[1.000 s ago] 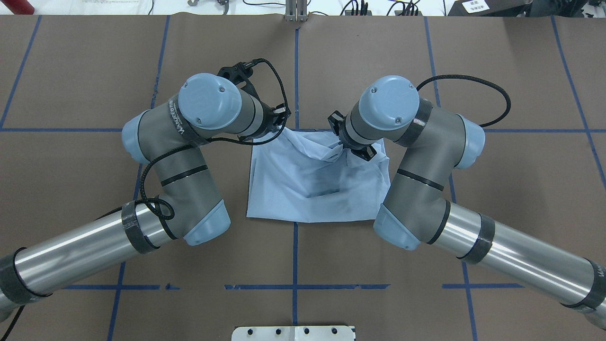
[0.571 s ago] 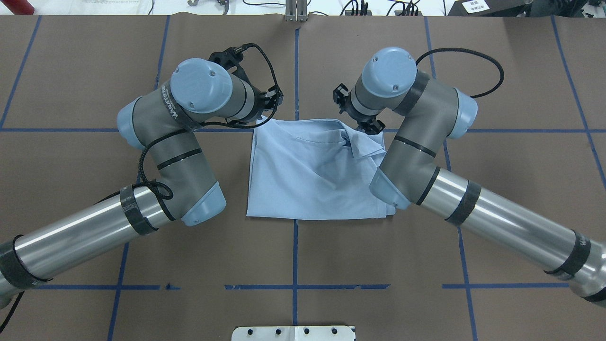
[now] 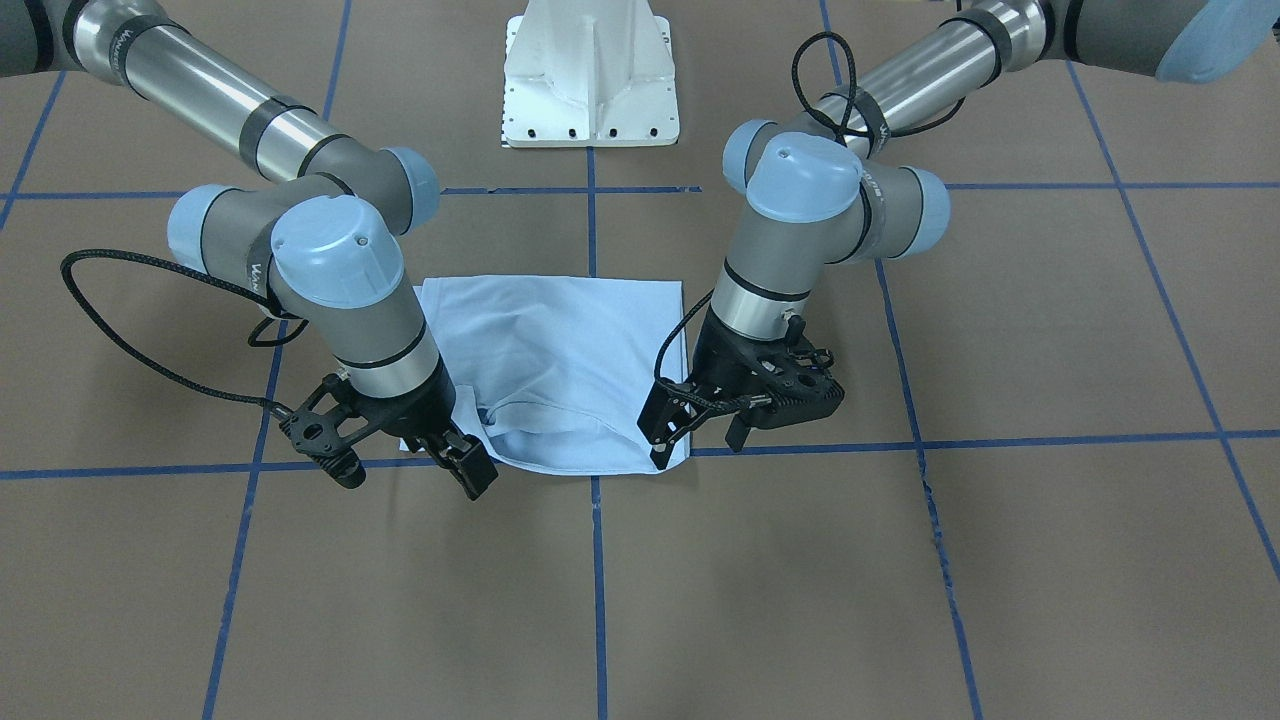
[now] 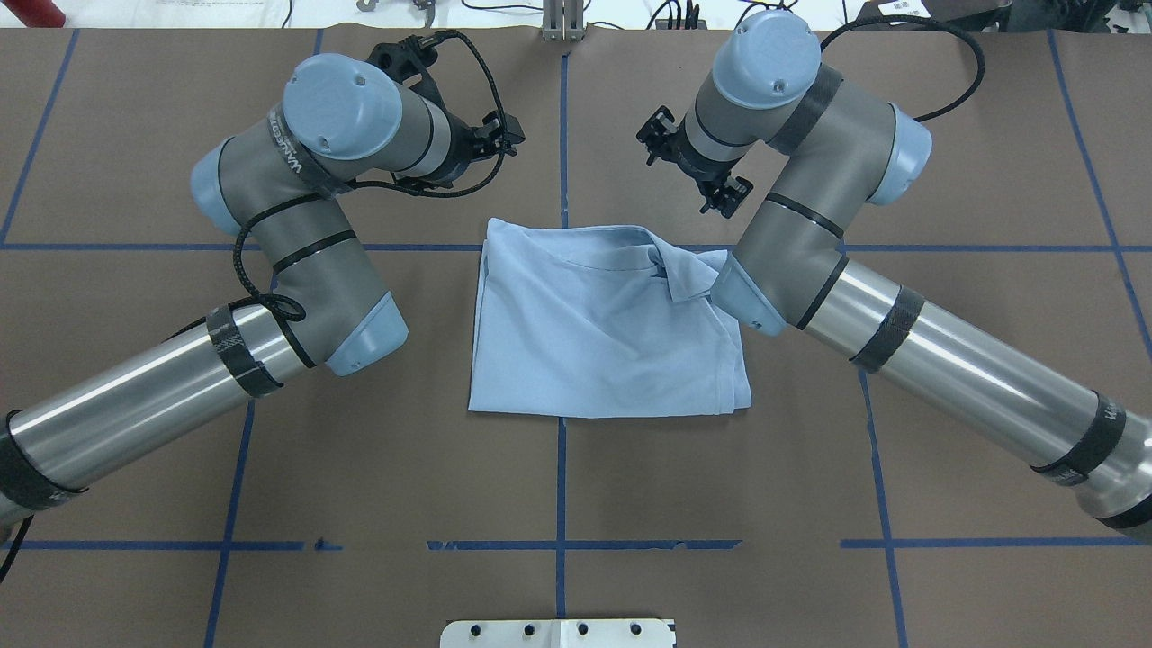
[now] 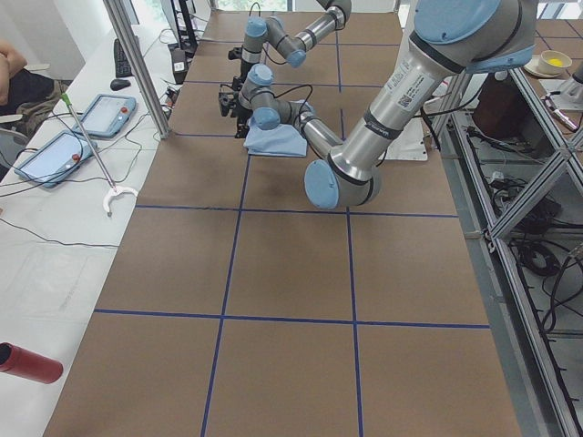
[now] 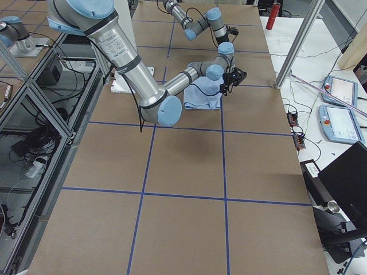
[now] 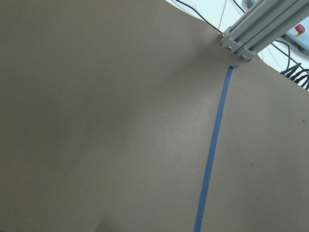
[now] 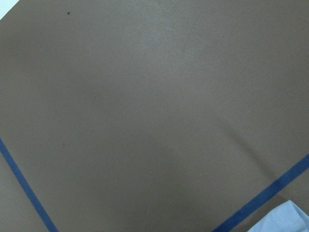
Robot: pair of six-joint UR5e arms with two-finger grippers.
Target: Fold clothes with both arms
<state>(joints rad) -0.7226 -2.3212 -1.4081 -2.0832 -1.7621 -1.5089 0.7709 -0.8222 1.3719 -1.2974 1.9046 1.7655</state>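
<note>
1. The fingers of the left gripper [image 3: 698, 440] stand spread apart with nothing between them. It hangs above bare table just beyond the far left corner of the T-shirt [image 4: 603, 333].
2. The fingers of the right gripper [image 3: 468, 465] are wide open and also carry nothing. It hangs clear of the cloth, just past the shirt's far right corner.
3. Neither wrist camera shows fingers. The left one sees brown table [image 4: 135, 135], a blue tape line [image 7: 212, 154], and a grey metal rail and cables at its top right. The right one sees brown table and blue tape too, plus a sliver of pale blue cloth at its lower right edge.
4. You can see the light blue T-shirt in the middle of the table, between the two arms and just on the near side of a blue cross line. It lies flat as a roughly square packet, with no sleeve sticking out.
5. The left arm [image 4: 306, 216] is well clear of the cloth. In the overhead view the right arm [image 4: 810, 252] has its elbow over the shirt's right edge.
6. Judged from this, most of the folding is done, because the shirt is compact with straight near and left edges.
7. A turned-over flap [image 4: 688, 270] sits rumpled at the far right corner, and the layers at the near right corner are a little offset.
8. You should probably expect a tidy-up of that flap, and perhaps one more fold.
</note>
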